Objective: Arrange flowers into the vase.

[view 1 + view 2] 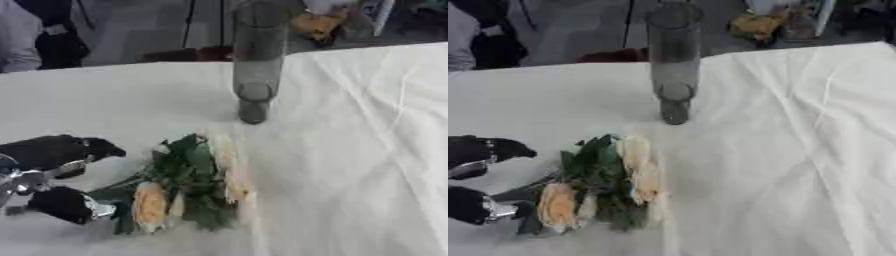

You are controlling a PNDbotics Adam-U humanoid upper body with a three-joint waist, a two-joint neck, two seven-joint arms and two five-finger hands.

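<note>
Low at left, left hand point(54, 177) open near the stems of the flowers point(188, 182) on the table point(350, 165).

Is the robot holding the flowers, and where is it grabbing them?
No, it is not holding them. The left hand is near the stem end of the flowers lying on the table, fingers open, not closed around the stems.
</note>
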